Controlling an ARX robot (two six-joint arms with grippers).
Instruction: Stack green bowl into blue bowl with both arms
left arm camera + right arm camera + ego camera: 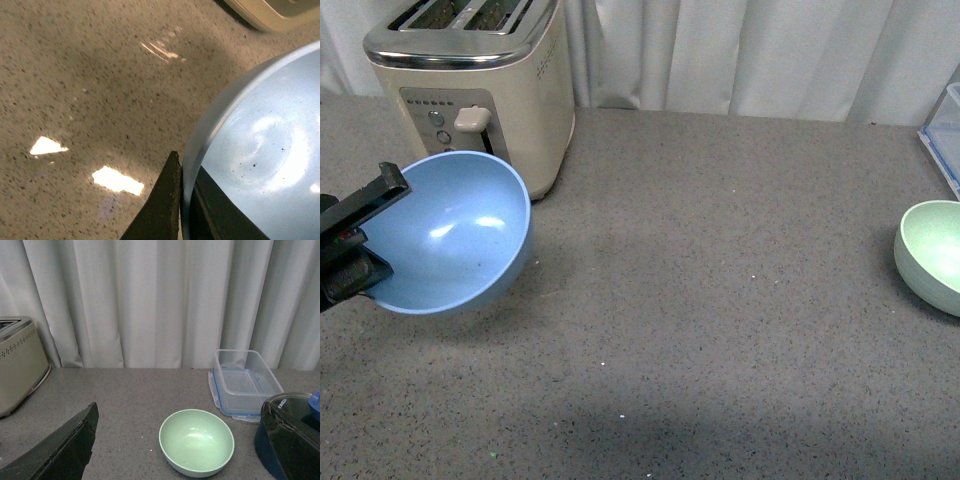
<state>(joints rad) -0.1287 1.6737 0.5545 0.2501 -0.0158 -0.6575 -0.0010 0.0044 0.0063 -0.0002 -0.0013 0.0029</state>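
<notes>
Grip on the blue bowl [455,240] is at the rim: the left gripper [368,235] has its jaws clamped on the near wall, one finger inside and one outside, as the left wrist view shows with the thin edge pinched between the two dark pads. Held by one side like this, the bowl hangs tilted with its mouth turned up and towards the middle of the table [700,300]. It seems clear of the surface, just in front of the toaster [470,80]. That tilt looks like a result of the one-sided pinch and not a chosen pose, so the bowl will likely need levelling or setting down before it can receive anything. The green bowl [935,255] sits upright on the table at the far right, well apart from the blue one, near a clear container [245,385]. The right gripper [179,410] is out of the front view. Its own camera shows its jaws wide apart and empty, with the green bowl framed between them but ahead of the fingers and untouched. This reads as waiting, not yet lining up for a grasp. My judgement is that stacking has barely begun, since one bowl is in hand, the other is not yet picked up, and the two must be brought together
</notes>
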